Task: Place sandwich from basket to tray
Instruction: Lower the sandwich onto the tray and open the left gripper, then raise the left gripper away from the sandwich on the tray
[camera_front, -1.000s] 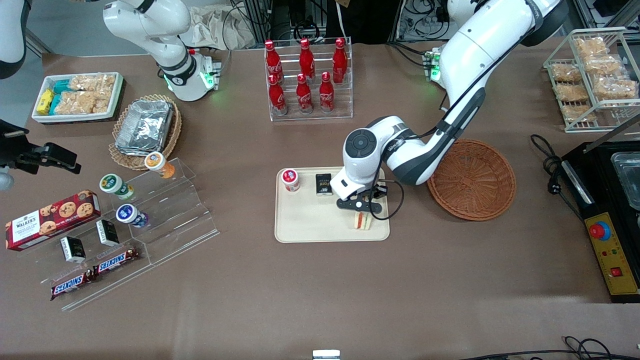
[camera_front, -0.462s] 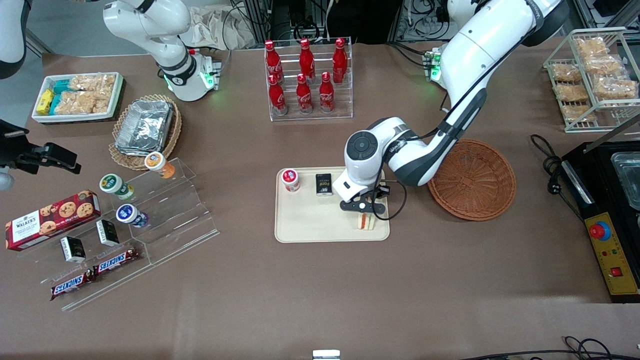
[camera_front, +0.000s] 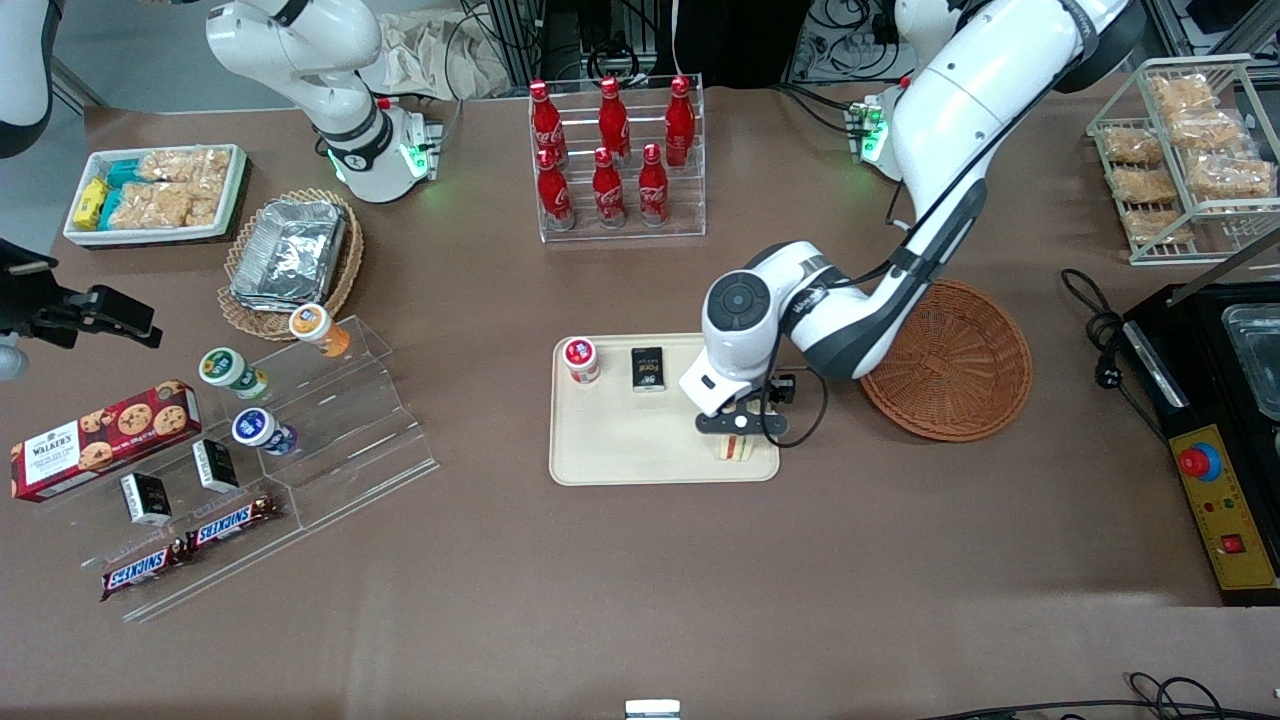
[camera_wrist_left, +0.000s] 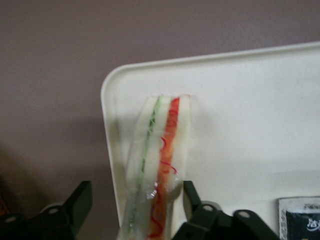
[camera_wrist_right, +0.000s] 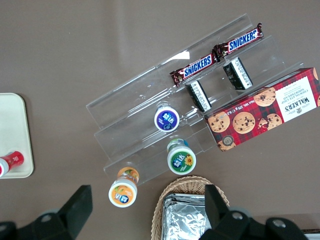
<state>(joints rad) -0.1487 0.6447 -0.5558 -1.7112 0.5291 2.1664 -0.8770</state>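
Note:
The sandwich, a white wedge with a red and green filling, stands on edge on the cream tray, at the tray's corner nearest the front camera toward the working arm's end. My left gripper is just above it, open, with one finger on each side. In the left wrist view the sandwich lies close to the tray's rim; one finger touches it, the other stands apart over the table. The reddish-brown basket sits empty beside the tray, toward the working arm's end.
A red-lidded cup and a black packet sit on the tray's edge farther from the camera. A rack of red bottles stands farther back. A clear stepped stand with snacks lies toward the parked arm's end.
My gripper and the sandwich shifted a little along the tray toward the working arm's end, into the tray's corner. The arm's elbow moved the same way.

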